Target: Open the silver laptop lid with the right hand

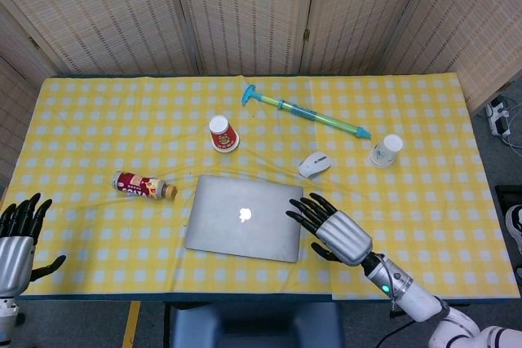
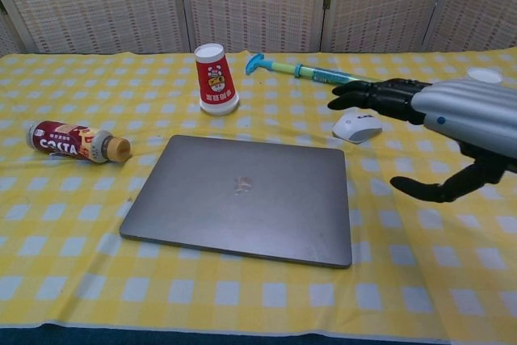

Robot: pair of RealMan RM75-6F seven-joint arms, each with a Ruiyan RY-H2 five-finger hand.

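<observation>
The silver laptop lies closed and flat near the table's front edge, its logo facing up. My right hand hovers just off the laptop's right edge, fingers spread and pointing toward the lid, holding nothing. In the chest view it hangs above the tablecloth, apart from the laptop. My left hand stays at the front left corner of the table, fingers apart and empty, far from the laptop.
A white mouse lies behind my right hand. Further back are a white paper cup, a blue-green water pump and a red cup. A Costa bottle lies left of the laptop.
</observation>
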